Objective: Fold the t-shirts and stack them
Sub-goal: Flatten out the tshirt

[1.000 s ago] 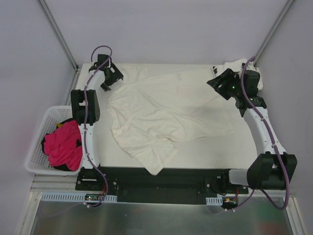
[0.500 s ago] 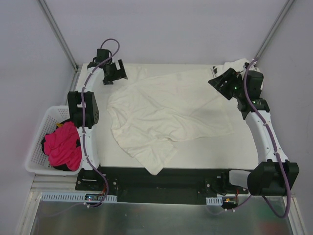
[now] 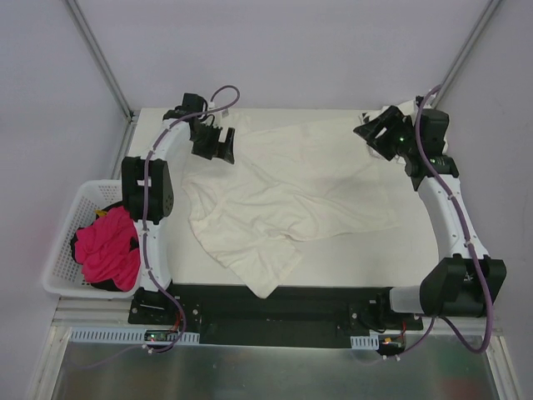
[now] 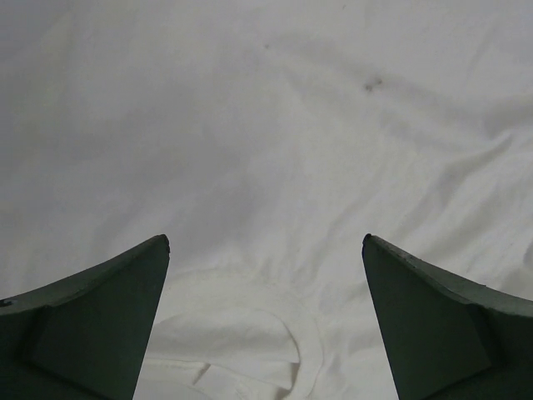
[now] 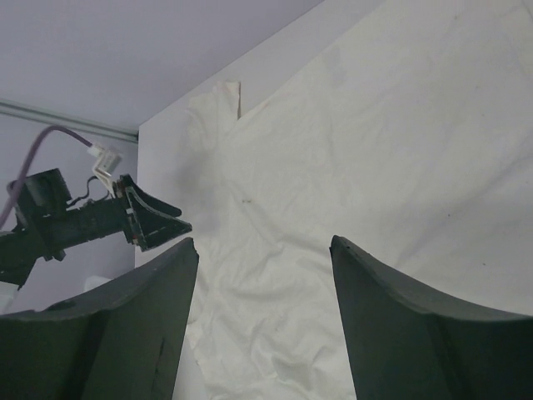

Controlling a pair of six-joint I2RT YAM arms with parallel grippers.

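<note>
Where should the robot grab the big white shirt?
Probably at the collar, coming straight down from above. The shirt lies spread flat on the table, so the thicker collar rim is the easiest part to pinch. The open left fingers hang right over it.

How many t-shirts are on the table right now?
2. A cream-white t-shirt lies spread across the table's middle; a second white one is bunched at the far right corner, mostly hidden behind the right arm.
</note>
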